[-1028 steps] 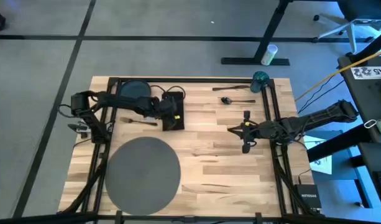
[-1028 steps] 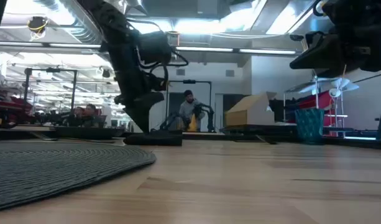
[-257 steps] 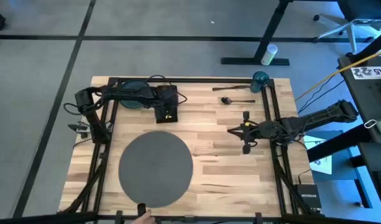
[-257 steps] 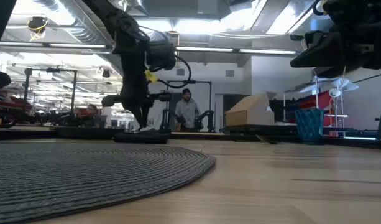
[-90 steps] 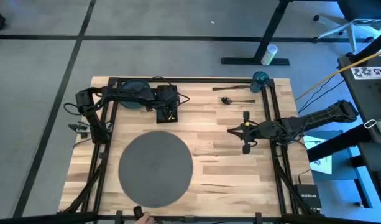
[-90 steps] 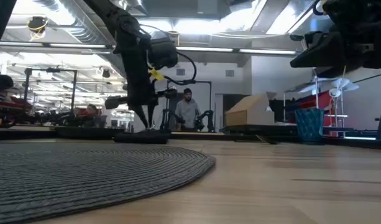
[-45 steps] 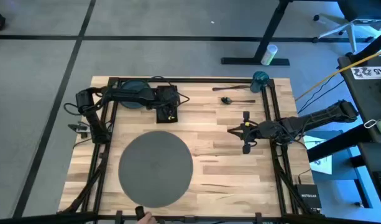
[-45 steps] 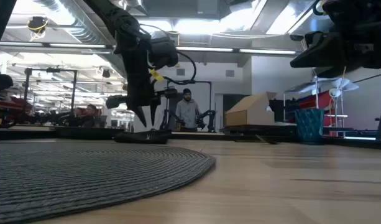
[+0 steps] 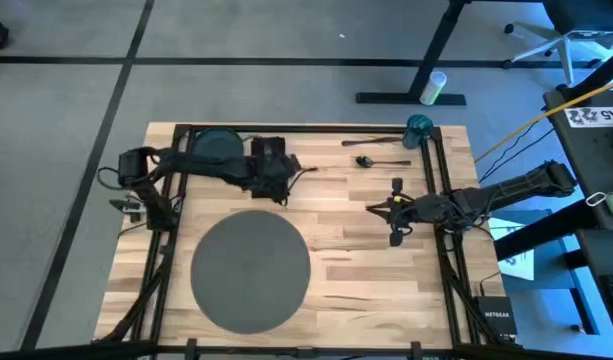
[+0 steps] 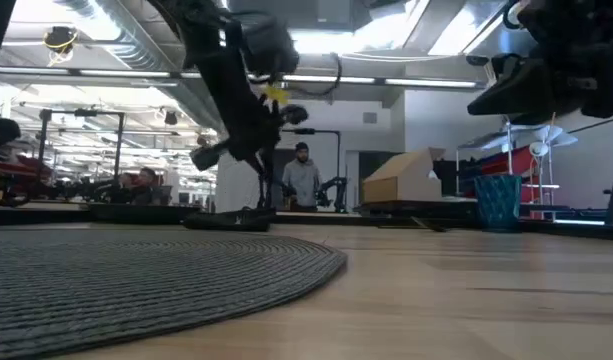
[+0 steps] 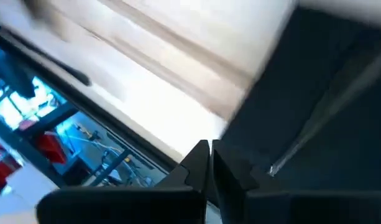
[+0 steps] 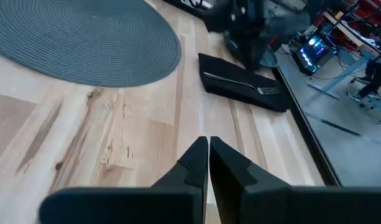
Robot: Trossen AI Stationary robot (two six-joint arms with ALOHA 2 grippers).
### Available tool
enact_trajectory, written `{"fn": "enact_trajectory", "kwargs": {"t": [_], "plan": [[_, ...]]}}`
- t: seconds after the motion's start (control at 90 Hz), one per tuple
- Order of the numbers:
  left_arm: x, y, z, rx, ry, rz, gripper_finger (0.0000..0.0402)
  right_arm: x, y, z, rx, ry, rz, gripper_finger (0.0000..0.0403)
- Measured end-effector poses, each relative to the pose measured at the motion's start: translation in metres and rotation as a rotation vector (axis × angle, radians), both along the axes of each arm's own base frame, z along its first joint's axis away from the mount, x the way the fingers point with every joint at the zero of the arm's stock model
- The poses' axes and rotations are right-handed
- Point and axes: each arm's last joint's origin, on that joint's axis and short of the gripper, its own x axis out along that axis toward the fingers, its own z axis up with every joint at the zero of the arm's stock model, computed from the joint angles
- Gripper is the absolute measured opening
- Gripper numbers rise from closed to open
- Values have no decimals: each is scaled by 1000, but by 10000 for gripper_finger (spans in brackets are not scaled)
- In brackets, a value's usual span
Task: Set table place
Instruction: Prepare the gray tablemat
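Since half a second ago my left gripper (image 9: 282, 192) has lifted off the napkin (image 12: 243, 81) and swung toward the table's middle, fingers pressed together on nothing; the place (image 9: 250, 270), a flat round woven grey mat with ribbed coils, lies just beyond my fingertips on the pale planked table (image 9: 366, 270); a fork (image 12: 240, 83), thin and metal, rests loose on the napkin's black cloth, and I judge a low sweep could knock it off; my right gripper (image 9: 395, 213) waits well apart, also closed.
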Motion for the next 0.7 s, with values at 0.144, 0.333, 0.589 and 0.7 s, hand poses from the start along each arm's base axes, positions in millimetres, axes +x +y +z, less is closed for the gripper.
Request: {"fn": "enact_trajectory", "kwargs": {"t": [0.144, 0.333, 0.589, 0.7], "plan": [[-2, -34, 9, -85, -92, 49, 0, 0, 0, 0, -1, -2, 1, 1], [-8, -83, 13, -232, -197, 152, 0, 0, 0, 1, -15, -4, 8, 1], [-30, -146, 7, -435, -199, 296, 0, 0, 0, 1, -13, -8, 8, 1], [-38, -168, 5, -622, -206, 432, 0, 1, 0, 2, -9, -23, 7, 1]]}}
